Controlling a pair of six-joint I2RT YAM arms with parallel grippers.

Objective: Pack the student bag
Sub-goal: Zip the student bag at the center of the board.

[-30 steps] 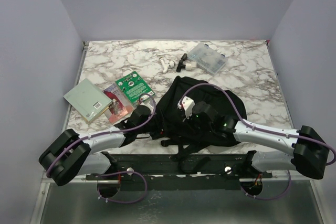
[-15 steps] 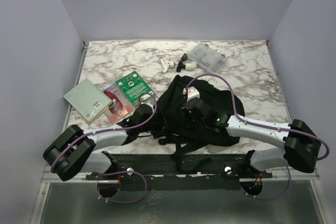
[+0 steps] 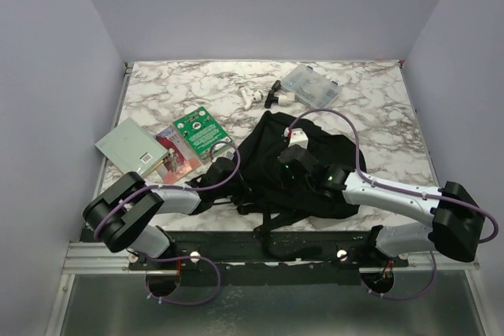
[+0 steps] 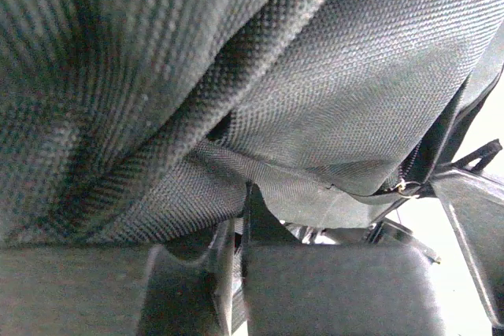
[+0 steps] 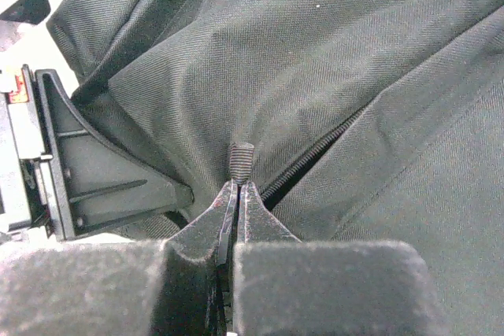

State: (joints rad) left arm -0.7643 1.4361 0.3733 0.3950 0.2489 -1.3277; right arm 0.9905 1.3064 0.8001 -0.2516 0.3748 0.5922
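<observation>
The student bag (image 3: 315, 164) is a large black fabric backpack lying flat at the near middle of the table. My right gripper (image 3: 279, 164) rests on top of it. In the right wrist view the right gripper (image 5: 239, 186) is shut on a ribbed zip pull (image 5: 242, 156), beside a line of zip teeth (image 5: 311, 155) in the bag's cloth (image 5: 339, 53). My left gripper (image 3: 225, 182) is at the bag's left edge. In the left wrist view the left gripper (image 4: 239, 222) is shut on a fold of the bag's woven fabric (image 4: 331, 100), which fills the frame.
Left of the bag lie a green book (image 3: 201, 130), a reddish book (image 3: 177, 156) and a pale grey-green notebook (image 3: 131, 149). At the back stand a clear plastic compartment box (image 3: 310, 86) and small white and black items (image 3: 264, 97). Straps (image 3: 272, 218) trail over the near table edge.
The left gripper has shut on the bag's left edge. The right gripper, still pinching the zip pull, has moved toward the far side of the bag.
</observation>
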